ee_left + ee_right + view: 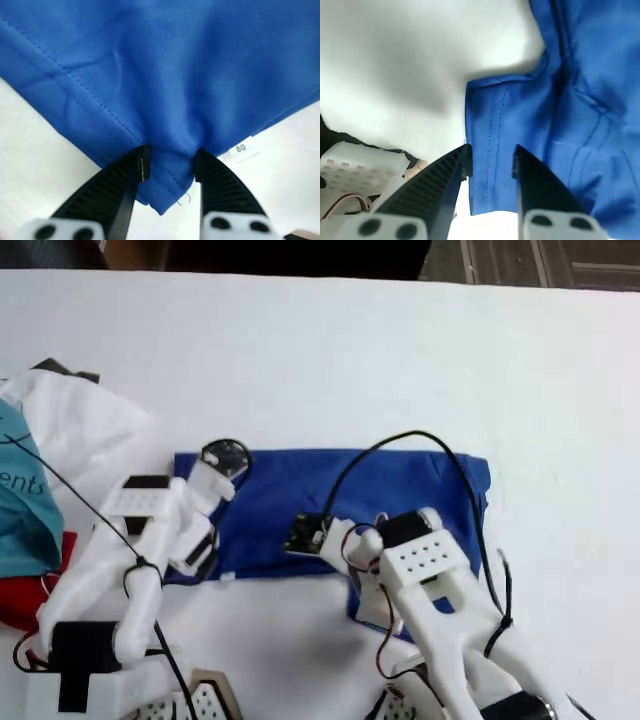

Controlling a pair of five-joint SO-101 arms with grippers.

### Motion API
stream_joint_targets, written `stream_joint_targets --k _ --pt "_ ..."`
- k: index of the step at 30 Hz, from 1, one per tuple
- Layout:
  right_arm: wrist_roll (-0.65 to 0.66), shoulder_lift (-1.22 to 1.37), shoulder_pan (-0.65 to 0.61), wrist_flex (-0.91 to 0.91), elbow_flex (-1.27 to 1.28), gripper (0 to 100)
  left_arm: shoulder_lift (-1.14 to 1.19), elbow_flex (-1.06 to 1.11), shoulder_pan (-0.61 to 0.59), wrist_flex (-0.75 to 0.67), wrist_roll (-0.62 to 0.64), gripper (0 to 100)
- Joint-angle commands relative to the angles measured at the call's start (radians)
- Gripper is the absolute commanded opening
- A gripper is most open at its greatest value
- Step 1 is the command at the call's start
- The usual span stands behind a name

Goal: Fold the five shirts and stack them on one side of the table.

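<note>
Blue shirt (300, 500) flat at the centre of the table (400, 360). We see the left gripper (169, 167) pinching its gathered 8 o'clock corner. The right gripper (490, 160) stands parted astride the 5 o'clock sleeve hem (485, 115). We judge the cloth light, limp and slippery, best held at the stitched hems.

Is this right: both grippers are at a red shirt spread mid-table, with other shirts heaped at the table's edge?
No, the shirt is blue, not red. The high view shows the blue shirt spread mid-table, and each wrist view shows the left gripper and right gripper at it. The other shirts are heaped at the table's edge.
</note>
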Motion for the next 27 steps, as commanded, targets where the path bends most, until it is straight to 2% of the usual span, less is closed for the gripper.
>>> stream_joint_targets --k 1,8,22,27 --pt "0.015 0.013 -0.004 -0.005 -0.009 18.2 -0.002 -0.001 -0.008 -0.066 0.005 16" --pt "0.107 0.022 0.002 -0.022 0.017 18.3 -0.002 -0.001 -0.008 -0.066 0.005 16" --pt "0.152 0.031 0.004 -0.17 0.158 18.7 -0.002 -0.001 -0.008 -0.068 0.006 16" --pt "0.147 0.16 0.005 -0.237 0.153 18.5 -0.002 -0.001 -0.008 -0.068 0.006 16"
